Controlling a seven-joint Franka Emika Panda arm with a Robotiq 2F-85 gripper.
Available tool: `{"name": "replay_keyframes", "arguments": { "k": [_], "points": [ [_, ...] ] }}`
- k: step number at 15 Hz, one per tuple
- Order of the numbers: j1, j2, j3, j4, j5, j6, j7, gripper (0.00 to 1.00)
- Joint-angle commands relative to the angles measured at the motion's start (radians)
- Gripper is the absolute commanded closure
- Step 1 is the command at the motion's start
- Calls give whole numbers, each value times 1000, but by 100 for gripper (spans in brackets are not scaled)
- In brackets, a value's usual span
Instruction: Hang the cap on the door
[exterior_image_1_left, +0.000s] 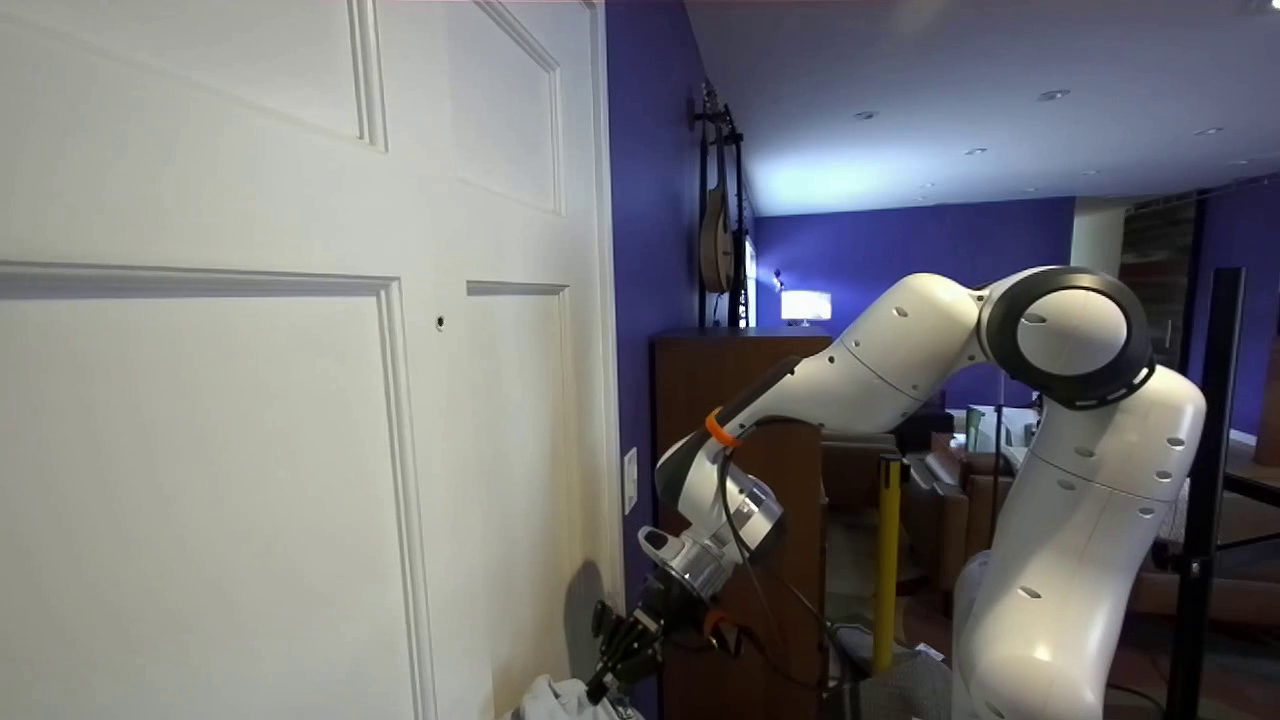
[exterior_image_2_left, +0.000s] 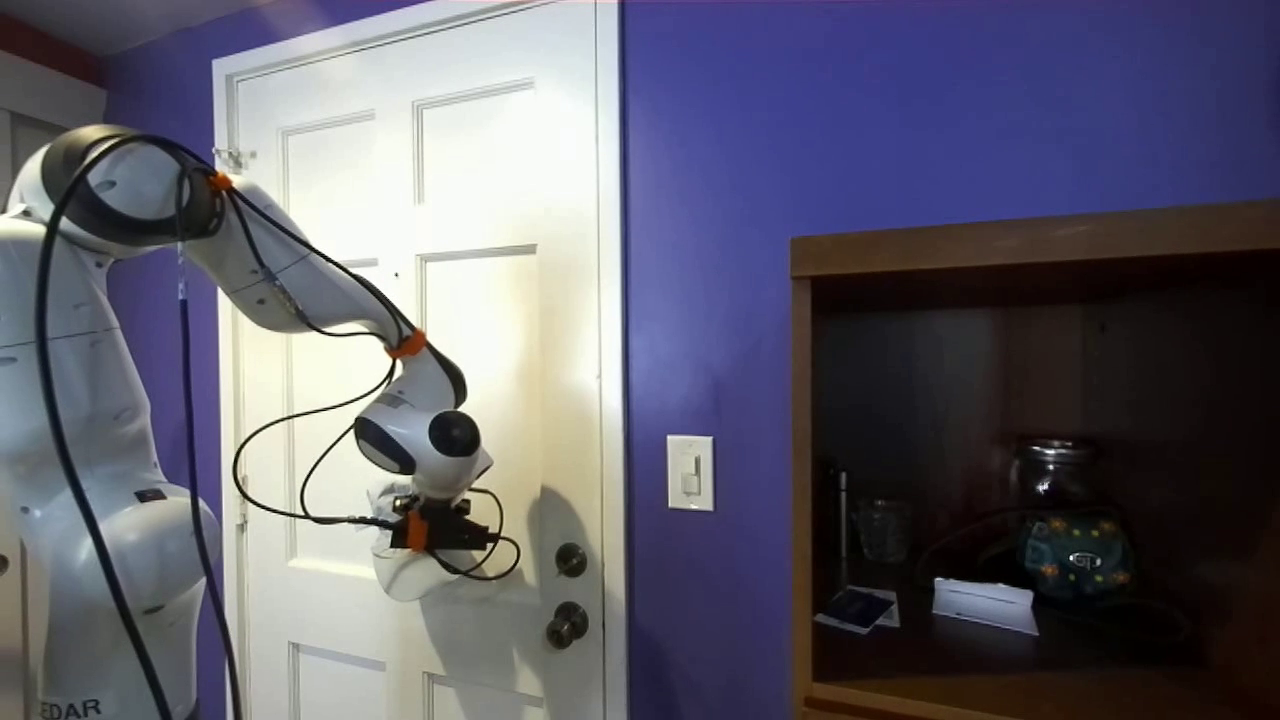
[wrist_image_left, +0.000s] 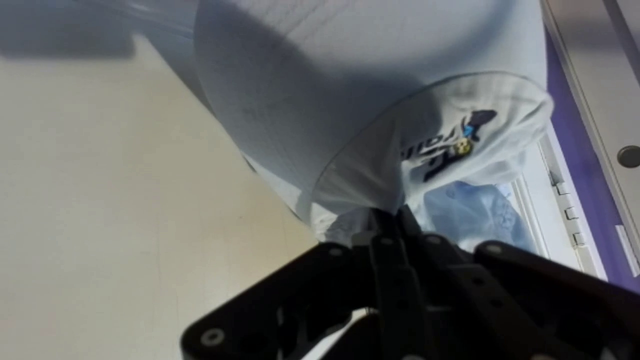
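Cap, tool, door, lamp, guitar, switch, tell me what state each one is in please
Cap: pinched and creased, not yet hung
Tool: shut on the cap
Door: shut
Lamp: lit
Guitar: hanging, neck up
Switch: up or down, can't tell

A white rectangular wall switch (exterior_image_2_left: 690, 472) is mounted on the purple painted wall (exterior_image_2_left: 725, 300), near a brown wooden open-fronted cabinet (exterior_image_2_left: 1010, 243). The cabinet holds a dark flower-patterned handbag (exterior_image_2_left: 1077, 555), a glass jar (exterior_image_2_left: 1056, 480) with metallic lid, and a folded white card (exterior_image_2_left: 985, 606). A tan-bodied guitar (exterior_image_1_left: 716, 240) hangs on the wall.
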Motion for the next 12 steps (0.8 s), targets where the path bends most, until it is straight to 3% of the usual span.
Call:
{"name": "replay_keyframes", "arguments": {
  "k": [1, 9, 10, 11, 12],
  "points": [
    [-3, 31, 14, 13, 36, 35, -24, 99],
    [0, 51, 12, 21, 43, 46, -19, 99],
    [0, 53, 12, 22, 46, 46, -18, 96],
    [1, 53, 12, 22, 50, 44, -16, 71],
    [0, 53, 12, 23, 55, 45, -16, 71]
  ]
}}
